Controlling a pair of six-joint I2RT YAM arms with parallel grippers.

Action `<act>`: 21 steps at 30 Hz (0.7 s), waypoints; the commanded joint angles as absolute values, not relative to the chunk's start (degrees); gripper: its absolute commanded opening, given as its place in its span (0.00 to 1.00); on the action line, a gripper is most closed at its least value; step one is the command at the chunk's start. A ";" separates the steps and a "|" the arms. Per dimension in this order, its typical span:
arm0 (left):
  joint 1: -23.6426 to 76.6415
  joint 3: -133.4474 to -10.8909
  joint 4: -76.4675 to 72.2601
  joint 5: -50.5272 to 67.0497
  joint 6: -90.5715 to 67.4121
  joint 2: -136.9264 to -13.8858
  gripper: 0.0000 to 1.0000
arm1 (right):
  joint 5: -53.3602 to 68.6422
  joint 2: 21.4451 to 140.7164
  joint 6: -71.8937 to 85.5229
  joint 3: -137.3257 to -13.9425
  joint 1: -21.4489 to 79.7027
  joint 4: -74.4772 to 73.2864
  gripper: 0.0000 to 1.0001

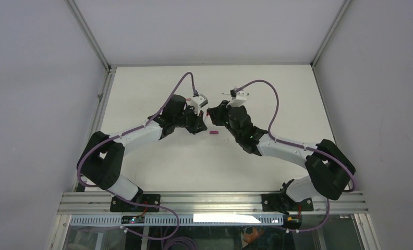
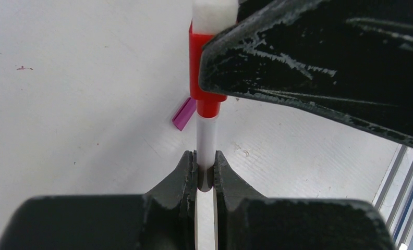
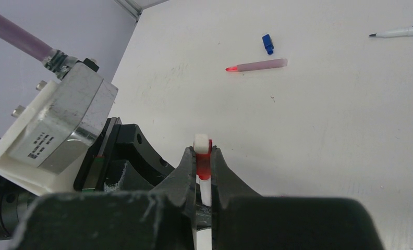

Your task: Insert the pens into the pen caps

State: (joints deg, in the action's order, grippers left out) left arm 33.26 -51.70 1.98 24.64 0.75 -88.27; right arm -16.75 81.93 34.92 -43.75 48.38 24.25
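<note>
As the left gripper (image 2: 206,169) is pinching a white pen (image 2: 206,138) and the right gripper (image 3: 203,156) is squeezing the red cap (image 2: 202,67) above mid-table, capping is looking underway. Finishing is likely calling for a straight push together.

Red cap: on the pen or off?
On, at least partly: the pen runs straight into the red cap; a narrower red neck shows below it. Fully seated: cannot tell.
</note>
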 commanded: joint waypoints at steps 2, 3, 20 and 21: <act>32.88 -60.45 -25.77 27.46 -1.88 -81.36 0.00 | -2.44 86.51 38.73 -41.69 55.19 10.63 0.00; 32.87 -60.48 -26.02 27.55 -2.00 -81.40 0.00 | -2.46 86.75 38.83 -41.66 55.27 10.59 0.00; 32.87 -57.41 -22.50 26.69 -1.36 -79.10 0.00 | -7.30 82.94 33.89 -45.63 56.14 7.72 0.00; 32.87 -56.68 -21.91 26.84 -1.59 -79.06 0.00 | -8.81 81.15 31.57 -46.55 56.08 7.29 0.00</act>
